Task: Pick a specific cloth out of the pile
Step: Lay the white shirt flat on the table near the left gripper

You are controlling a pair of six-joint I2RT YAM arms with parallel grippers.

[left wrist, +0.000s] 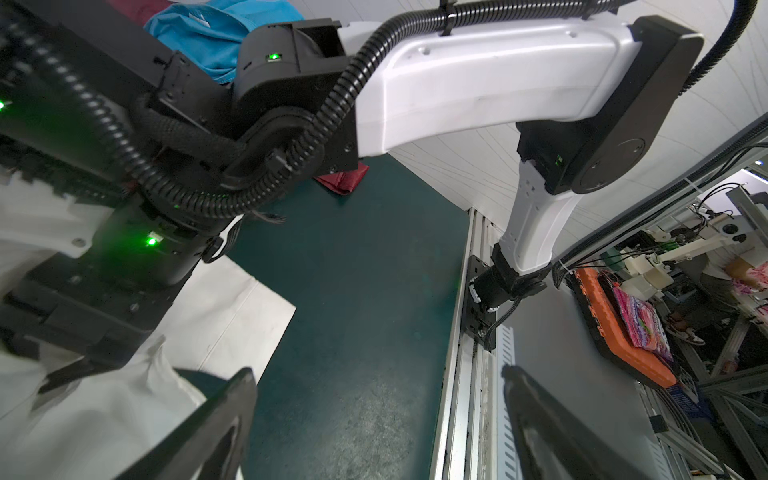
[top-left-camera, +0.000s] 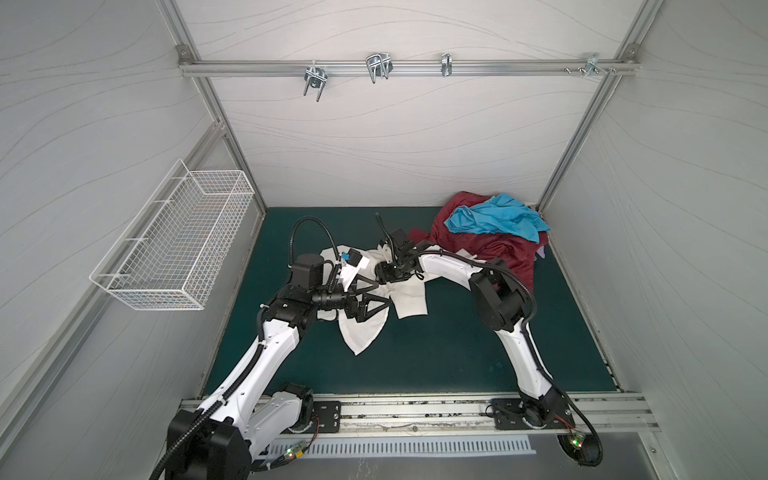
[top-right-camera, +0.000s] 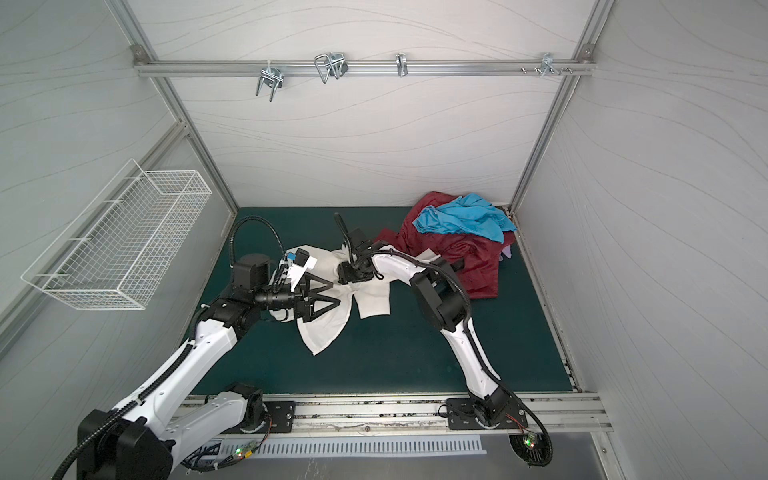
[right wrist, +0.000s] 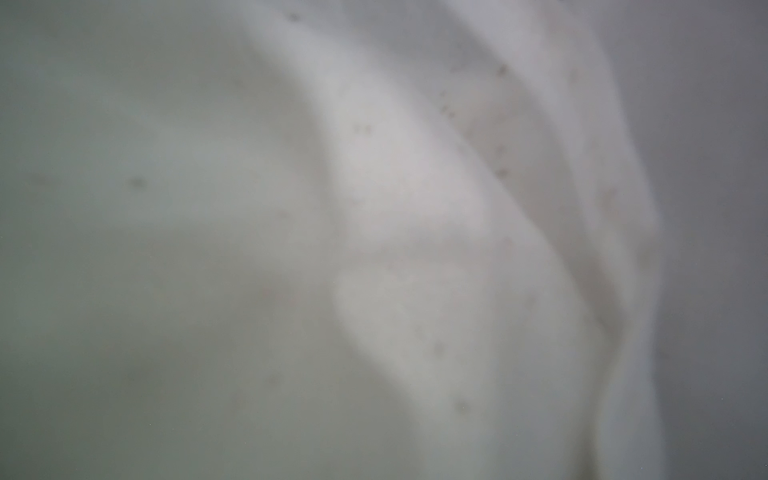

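**Left jaws spread over the cloth, right jaws hidden against it**

Left jaws stand wide apart, turned side-on over the cloth (top-left-camera: 409,303), with nothing between them. In the left wrist view their two dark fingers (left wrist: 216,424) frame bare green worktop (left wrist: 353,332).

Right jaws point down into the same cloth just beyond, tucked out of sight under the wrist of the right arm (top-left-camera: 519,345). The right wrist view shows only blurred pale fabric (right wrist: 395,208), so I cannot tell whether they are parted or pinching it.

The off-white cloth lies crumpled mid-worktop between the two arms, with one lobe trailing toward the near edge. Its far end runs under the right forearm toward the pile (top-left-camera: 490,245); contact there is unclear.

The pile sits in the far right corner: a maroon shirt (top-left-camera: 498,257) with a bright blue garment (top-left-camera: 494,220) on top.

A white wire basket (top-left-camera: 174,249) hangs on the left wall, and metal hooks (top-left-camera: 378,66) line the rail across the back wall.
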